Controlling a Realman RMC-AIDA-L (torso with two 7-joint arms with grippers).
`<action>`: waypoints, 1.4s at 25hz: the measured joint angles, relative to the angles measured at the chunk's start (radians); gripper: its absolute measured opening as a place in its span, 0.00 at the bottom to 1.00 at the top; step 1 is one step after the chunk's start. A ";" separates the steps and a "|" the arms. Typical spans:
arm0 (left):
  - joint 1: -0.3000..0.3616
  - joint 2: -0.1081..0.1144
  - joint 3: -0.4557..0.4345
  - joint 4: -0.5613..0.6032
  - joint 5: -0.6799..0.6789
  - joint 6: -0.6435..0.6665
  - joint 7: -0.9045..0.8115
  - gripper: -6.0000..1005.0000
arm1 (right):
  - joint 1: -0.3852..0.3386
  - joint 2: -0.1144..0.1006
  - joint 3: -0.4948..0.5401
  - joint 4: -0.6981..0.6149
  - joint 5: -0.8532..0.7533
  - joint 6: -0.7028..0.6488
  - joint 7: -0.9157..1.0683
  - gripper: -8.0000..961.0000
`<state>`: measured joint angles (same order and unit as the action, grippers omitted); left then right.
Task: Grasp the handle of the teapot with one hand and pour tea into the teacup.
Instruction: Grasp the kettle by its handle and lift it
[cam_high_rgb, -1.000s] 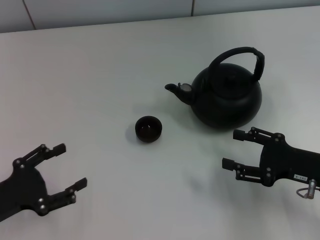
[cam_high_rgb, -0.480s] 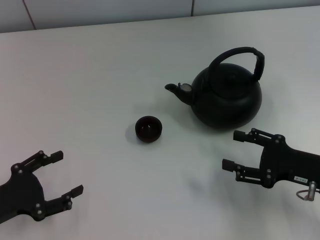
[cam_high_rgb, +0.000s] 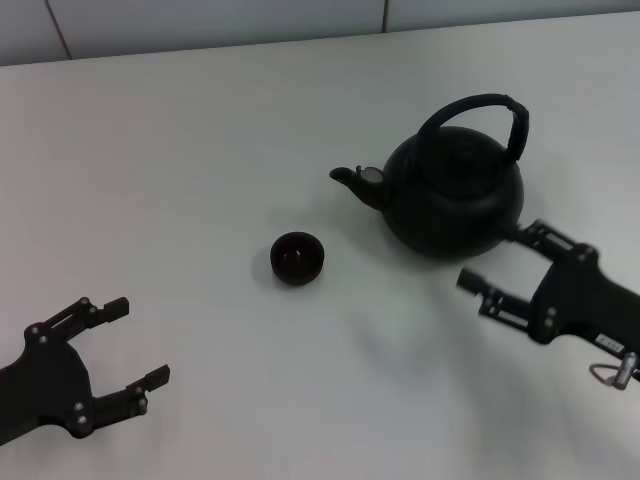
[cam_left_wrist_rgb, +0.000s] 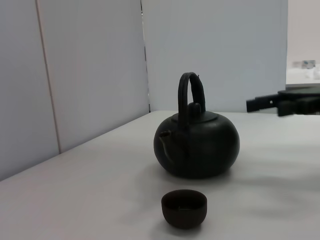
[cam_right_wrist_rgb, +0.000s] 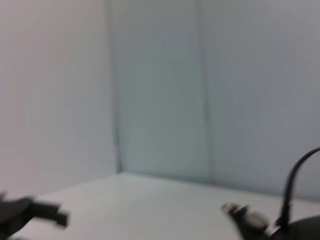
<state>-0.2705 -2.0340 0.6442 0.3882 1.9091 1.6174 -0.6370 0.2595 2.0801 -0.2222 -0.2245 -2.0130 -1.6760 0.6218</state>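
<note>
The right hand (cam_high_rgb: 503, 262) hovers low over the white worktop (cam_high_rgb: 200, 150), just beside the near right flank of the teapot (cam_high_rgb: 452, 195), its two fingers spread wide and pointing toward the pot's body without touching it. The left hand (cam_high_rgb: 130, 342) sits well apart at the near left corner, fingers also spread wide and holding nothing. The teapot stands upright right of centre, lid on, spout aimed left toward the teacup (cam_high_rgb: 297, 257). Its handle (cam_high_rgb: 480, 115) arches over the lid, ungrasped. The teacup rests upright on the worktop, near the spout but apart from it; whether any liquid lies in its dark interior cannot be told.
</note>
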 joint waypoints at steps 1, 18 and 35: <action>0.000 0.000 0.000 0.000 0.000 0.000 0.000 0.86 | -0.005 0.000 0.043 0.024 0.000 0.000 -0.025 0.82; -0.008 -0.003 -0.004 0.000 -0.009 0.006 -0.023 0.86 | -0.106 0.008 0.557 0.483 0.001 0.214 -0.554 0.82; -0.009 -0.014 -0.031 0.000 -0.019 0.023 -0.023 0.86 | 0.044 0.004 0.653 0.439 0.002 0.360 -0.565 0.82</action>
<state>-0.2797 -2.0482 0.6132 0.3881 1.8905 1.6399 -0.6596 0.3034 2.0842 0.4312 0.2142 -2.0111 -1.3165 0.0563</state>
